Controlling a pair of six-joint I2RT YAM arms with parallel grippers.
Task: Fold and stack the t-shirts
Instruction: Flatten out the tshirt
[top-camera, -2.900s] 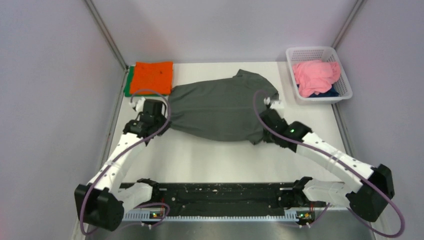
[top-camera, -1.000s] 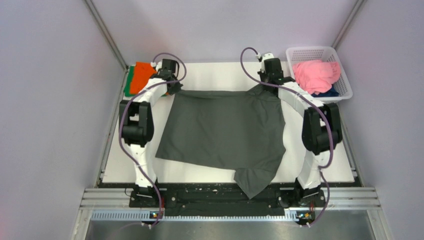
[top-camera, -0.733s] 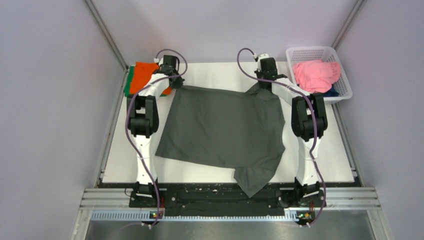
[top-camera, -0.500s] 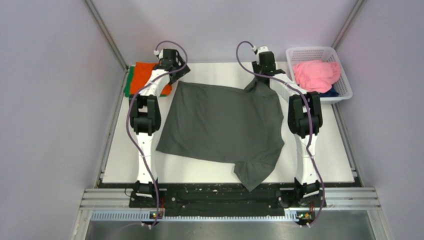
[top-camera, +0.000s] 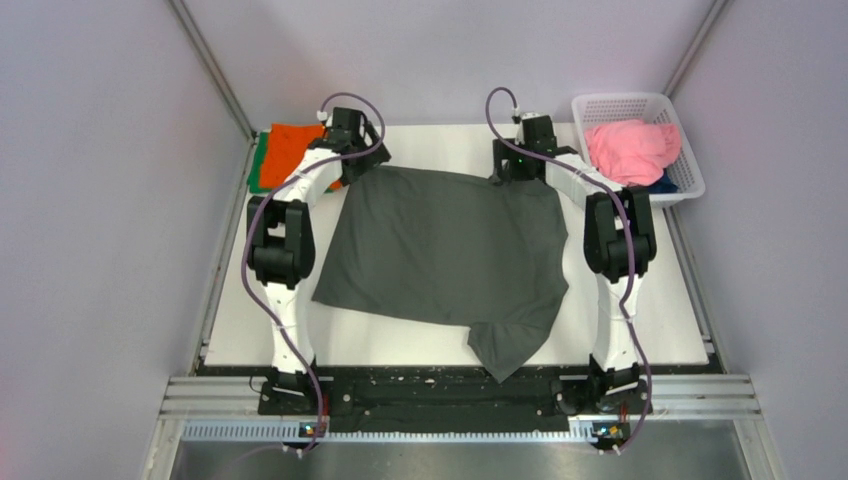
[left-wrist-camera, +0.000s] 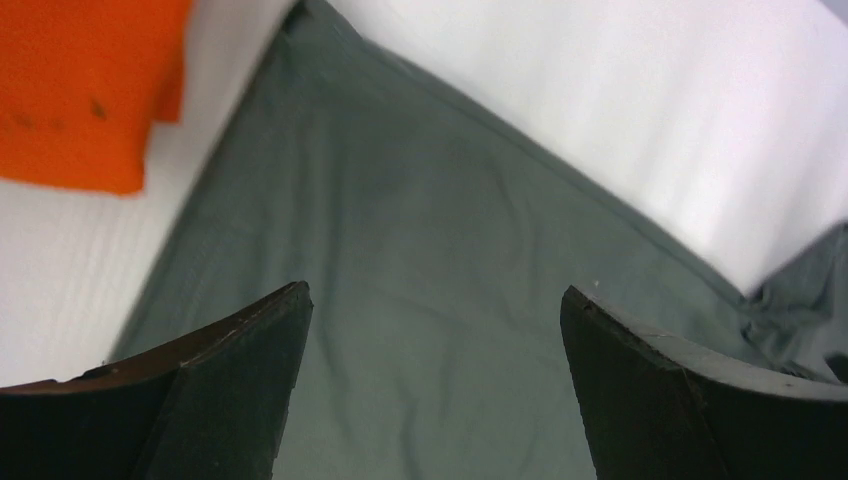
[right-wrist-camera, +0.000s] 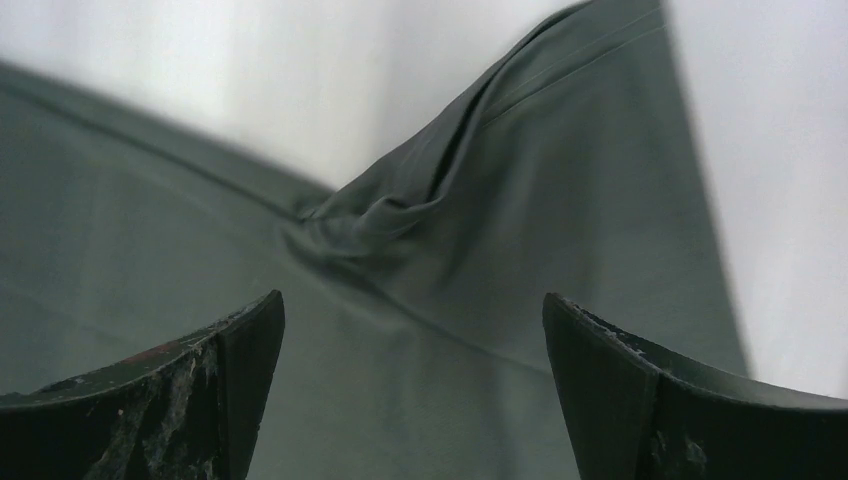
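Observation:
A dark grey t-shirt lies spread on the white table, one sleeve hanging toward the near edge. My left gripper hovers over its far left corner, open and empty; the left wrist view shows the grey cloth between the spread fingers. My right gripper hovers over the far right corner, open and empty; the right wrist view shows a bunched fold of the shirt ahead of the fingers. A folded orange t-shirt lies on a green one at the far left. A pink t-shirt and a navy one fill the basket.
A white lattice basket stands at the far right corner of the table. The orange shirt shows at the upper left of the left wrist view. Grey walls enclose the table on three sides.

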